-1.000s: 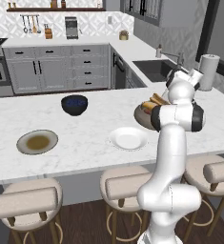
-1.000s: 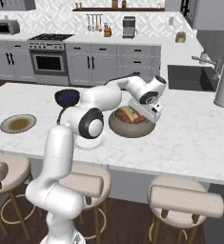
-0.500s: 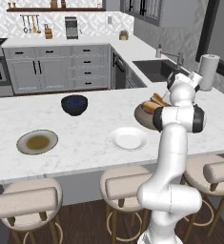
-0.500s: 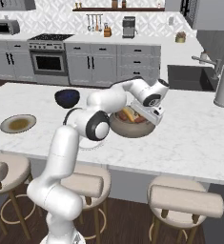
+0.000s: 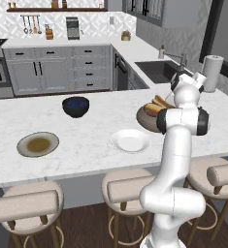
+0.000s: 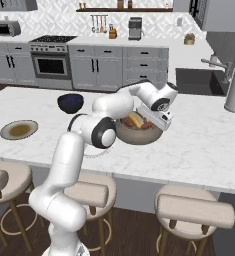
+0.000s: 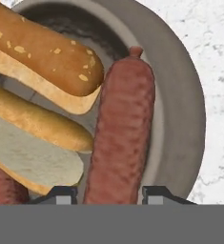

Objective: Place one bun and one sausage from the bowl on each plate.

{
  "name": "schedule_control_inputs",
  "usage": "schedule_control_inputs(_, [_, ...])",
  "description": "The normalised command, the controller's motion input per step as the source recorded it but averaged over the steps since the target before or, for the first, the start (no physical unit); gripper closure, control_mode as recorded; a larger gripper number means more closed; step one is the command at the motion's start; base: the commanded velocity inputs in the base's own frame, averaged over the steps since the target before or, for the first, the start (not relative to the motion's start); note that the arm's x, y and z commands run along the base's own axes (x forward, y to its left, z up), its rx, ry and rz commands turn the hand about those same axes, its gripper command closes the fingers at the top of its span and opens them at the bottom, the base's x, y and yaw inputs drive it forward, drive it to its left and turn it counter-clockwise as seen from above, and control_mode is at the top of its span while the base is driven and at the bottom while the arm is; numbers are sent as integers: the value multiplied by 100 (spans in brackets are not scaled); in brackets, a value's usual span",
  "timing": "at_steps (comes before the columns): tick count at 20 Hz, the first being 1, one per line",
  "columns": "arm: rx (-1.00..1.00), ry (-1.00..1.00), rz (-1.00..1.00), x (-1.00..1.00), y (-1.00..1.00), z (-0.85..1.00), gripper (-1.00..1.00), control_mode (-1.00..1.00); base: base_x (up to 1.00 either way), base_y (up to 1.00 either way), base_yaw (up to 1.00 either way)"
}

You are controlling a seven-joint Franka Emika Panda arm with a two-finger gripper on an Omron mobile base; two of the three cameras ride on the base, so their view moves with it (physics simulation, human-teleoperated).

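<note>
Base views flank arm, sharing bowl (image 5: 145, 116); hand view close above it.

second sausage (image 7: 6, 188) cut off at frame edge, bowl (image 7: 180, 109) rim cropped

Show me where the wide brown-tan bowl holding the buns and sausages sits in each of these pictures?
Left base view: the wide matte brown-tan bowl sits right of centre, partly behind the white arm.
Right base view: bowl at centre, under the robot's hand.
Hand view: its rim curves down the right, around buns and a red-brown sausage.
Shared landmark: the white marble counter.
</note>
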Motion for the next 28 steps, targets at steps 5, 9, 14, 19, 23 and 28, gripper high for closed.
schedule_control_inputs(5, [0,0,0,-4,1,8,100,-100,0,0,0])
schedule_control_inputs(9, [0,-11,0,-52,19,88,100,-100,0,0,0])
schedule_control_inputs(14, [-15,-3,9,-85,67,77,100,-100,0,0,0])
schedule_control_inputs(19, [-37,17,36,-49,100,16,100,-100,0,0,0])
schedule_control_inputs(23, [-16,2,41,-17,100,-39,100,-100,0,0,0])
schedule_control_inputs(28, [-3,0,35,0,100,-67,100,-100,0,0,0])
